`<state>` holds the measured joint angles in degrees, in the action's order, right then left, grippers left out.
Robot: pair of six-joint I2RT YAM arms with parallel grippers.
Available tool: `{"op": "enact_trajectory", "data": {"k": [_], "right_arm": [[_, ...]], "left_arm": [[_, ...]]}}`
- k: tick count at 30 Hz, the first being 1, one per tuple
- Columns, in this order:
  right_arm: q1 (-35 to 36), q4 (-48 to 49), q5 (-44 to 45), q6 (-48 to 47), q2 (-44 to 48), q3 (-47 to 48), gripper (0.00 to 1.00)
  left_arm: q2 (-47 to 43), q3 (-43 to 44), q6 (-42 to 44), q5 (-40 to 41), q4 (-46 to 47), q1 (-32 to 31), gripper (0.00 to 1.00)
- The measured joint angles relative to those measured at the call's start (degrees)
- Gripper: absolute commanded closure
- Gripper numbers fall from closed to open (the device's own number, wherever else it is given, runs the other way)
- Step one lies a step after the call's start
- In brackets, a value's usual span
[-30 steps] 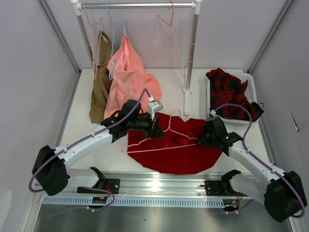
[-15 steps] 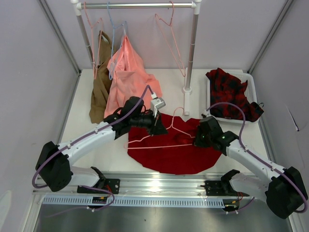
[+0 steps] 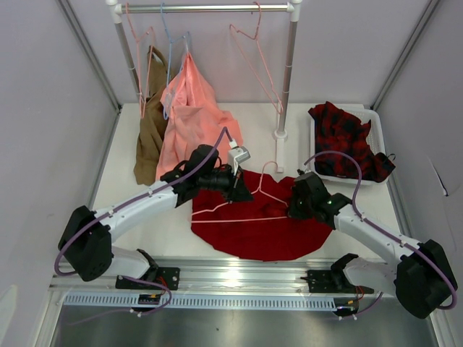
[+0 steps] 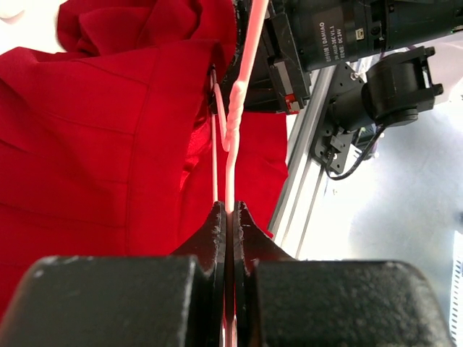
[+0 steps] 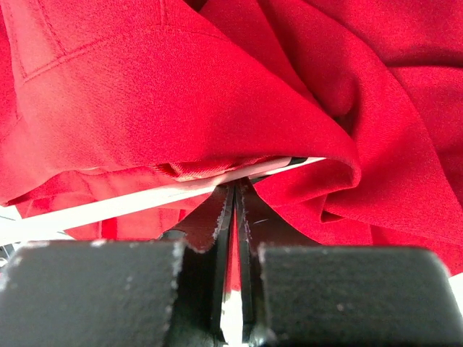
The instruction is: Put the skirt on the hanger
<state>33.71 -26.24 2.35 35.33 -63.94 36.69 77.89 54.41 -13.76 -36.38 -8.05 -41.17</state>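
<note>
Deep-red plain fabric skirt (image 3: 260,231) lies spread on the white table (image 3: 119,155) between your two arms, near the front edge. Its upper edge is bunched into folds.

Held up over it is the thin pale-pink wire hanger (image 3: 242,220), triangular, its small hook pointing towards the back of the table. The long bottom bar crosses most of the skirt's width.

Your left gripper (image 3: 242,194) is closed on the hanger. From the left wrist you see the fingers (image 4: 210,238) pinched tight on a single strand of the wire (image 4: 233,137), just below its twisted neck, with red cloth (image 4: 108,144) beside it.

Your right gripper (image 3: 293,210) sits at the skirt's upper right edge. The right wrist view shows its jaws pressed together (image 5: 233,189) under a raised fold of the fabric (image 5: 181,87), with a sliver of red between them, but it is not clamped on the cloth.

Behind, a salmon-pink garment (image 3: 192,116) hangs from the metal rail (image 3: 210,9), and a red-and-black checked garment (image 3: 347,141) fills the white tray (image 3: 313,148) at the right.
</note>
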Motion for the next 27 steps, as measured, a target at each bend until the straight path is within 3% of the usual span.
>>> {"op": "enact_trajectory", "data": {"k": [6, 16, 20, 27], "right_arm": [[0.0, -2.0, 1.4, -0.9, 0.4, 1.7, 0.95], [0.1, -3.1, 2.4, -1.1, 1.0, 2.7, 0.71], [0.1, -2.9, 2.8, -0.7, 1.0, 2.7, 0.59], [-0.4, -3.5, 6.3, -0.3, 1.0, 2.7, 0.56]], "left_arm": [[0.7, -0.8, -1.7, -3.4, 3.3, 0.1, 1.0], [4.9, -1.3, -4.8, -8.8, 9.9, 0.2, 1.0], [7.6, -1.1, -5.0, -6.5, 9.8, 0.2, 1.0], [12.3, -0.2, -3.5, 1.3, 5.6, 0.4, 1.0]]}}
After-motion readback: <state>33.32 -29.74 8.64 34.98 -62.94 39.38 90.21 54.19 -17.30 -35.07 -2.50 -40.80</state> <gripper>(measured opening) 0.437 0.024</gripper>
